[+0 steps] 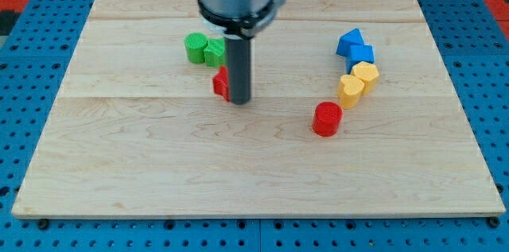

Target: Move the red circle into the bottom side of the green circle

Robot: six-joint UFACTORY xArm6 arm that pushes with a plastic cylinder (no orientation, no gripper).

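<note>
The red circle [327,118] stands on the wooden board right of centre, just below the yellow blocks. The green circle [195,47] stands at the upper left of centre, touching a second green block [215,52] on its right. My tip [240,99] rests on the board below those green blocks, far to the left of the red circle. A second red block [221,83] sits right against the rod's left side and is partly hidden by it; its shape is unclear.
Two blue blocks [350,42] [360,54] and two yellow blocks [365,74] [350,89] form a curved chain at the right, just above the red circle. The board's edges border a blue pegboard [493,85].
</note>
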